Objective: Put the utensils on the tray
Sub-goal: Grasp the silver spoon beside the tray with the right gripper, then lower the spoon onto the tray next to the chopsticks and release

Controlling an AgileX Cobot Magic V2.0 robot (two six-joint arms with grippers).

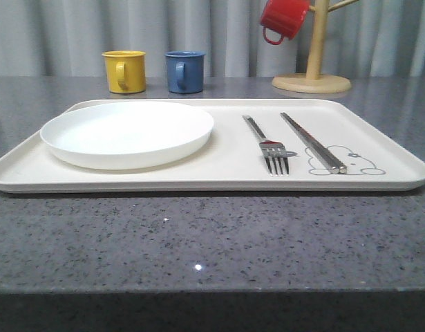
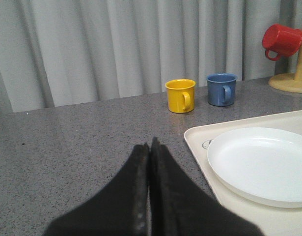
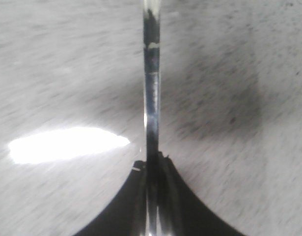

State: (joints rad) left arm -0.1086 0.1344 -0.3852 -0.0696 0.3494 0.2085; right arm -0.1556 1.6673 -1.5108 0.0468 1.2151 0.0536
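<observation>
The cream tray (image 1: 198,185) lies across the grey table. On its right half rest a silver fork (image 1: 267,146) and a pair of flat chopsticks (image 1: 312,143), side by side over the rabbit drawing. My right gripper (image 3: 151,157) is shut on a thin shiny metal handle (image 3: 151,73), apparently the spoon; its bowl is out of view. It hangs over blurred grey tabletop. My left gripper (image 2: 151,143) is shut with nothing between its fingers, above bare table beside the tray's left end (image 2: 200,142).
A round white plate (image 1: 127,133) takes up the tray's left half. Behind the tray stand a yellow mug (image 1: 124,71) and a blue mug (image 1: 184,72). A red mug (image 1: 284,19) hangs on a wooden mug tree (image 1: 313,76) at the back right.
</observation>
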